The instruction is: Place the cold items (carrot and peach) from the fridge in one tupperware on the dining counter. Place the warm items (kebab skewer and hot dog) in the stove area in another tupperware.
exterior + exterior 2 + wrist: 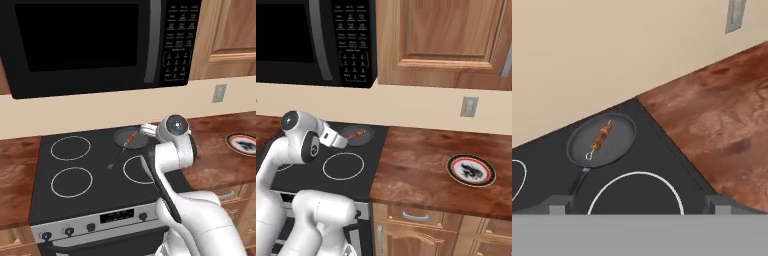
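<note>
The arm [172, 150] hides part of the pan [131, 138]; microwave [95, 42] cropped.

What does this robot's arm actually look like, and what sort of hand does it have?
The arm is glossy white, built of rounded, tube-like segments with dark bands at the joints and a round grey cap on one joint. Its hand is a gripper with two small, dark, blocky fingertips. No cables are visible.

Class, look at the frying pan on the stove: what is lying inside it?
A kebab skewer lies in the pan; the pan floor beneath it is hidden.
</note>
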### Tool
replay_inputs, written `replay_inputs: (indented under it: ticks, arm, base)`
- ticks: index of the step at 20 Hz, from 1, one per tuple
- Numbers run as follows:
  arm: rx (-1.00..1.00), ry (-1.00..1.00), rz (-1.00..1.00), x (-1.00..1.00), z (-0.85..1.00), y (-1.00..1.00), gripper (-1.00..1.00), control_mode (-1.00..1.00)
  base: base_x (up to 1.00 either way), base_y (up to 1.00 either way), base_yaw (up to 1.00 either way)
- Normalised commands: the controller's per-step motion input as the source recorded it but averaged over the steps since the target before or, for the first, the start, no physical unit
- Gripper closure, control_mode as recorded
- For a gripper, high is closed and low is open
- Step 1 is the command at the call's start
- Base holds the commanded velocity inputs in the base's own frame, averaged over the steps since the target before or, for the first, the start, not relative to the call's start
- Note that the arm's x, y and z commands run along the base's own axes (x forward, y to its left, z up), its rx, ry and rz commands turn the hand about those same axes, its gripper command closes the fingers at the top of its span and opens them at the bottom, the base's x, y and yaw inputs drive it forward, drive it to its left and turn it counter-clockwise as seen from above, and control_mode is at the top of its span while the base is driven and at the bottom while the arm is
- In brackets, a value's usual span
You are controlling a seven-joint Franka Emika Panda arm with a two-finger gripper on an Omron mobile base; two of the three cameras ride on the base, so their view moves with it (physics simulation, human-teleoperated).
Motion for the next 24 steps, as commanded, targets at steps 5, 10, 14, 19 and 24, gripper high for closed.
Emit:
replay_inputs:
  ticks: [5,10,14,19,24]
  arm:
    - [0.02,0.15,-0.09,0.69,-0.26,-0.29,-1.00,-1.00]
    - [0.00,0.14,-0.01,0.56,-0.33,0.21,-1.00,-1.00]
    - [0.00,0.09,-0.03,0.54,-0.23,0.36,-1.00,-1.00]
    - [0.00,0.04,-0.04,0.56,-0.32,0.16,-1.00,-1.00]
    - [0.00,0.00,0.00,0.49,-0.52,0.00,-1.00,-1.00]
  base:
    - [0.00,0.00,0.00]
    - [0.00,0.00,0.00]
    - [0.00,0.00,0.00]
    - [0.00,0.00,0.00]
    - [0.00,0.00,0.00]
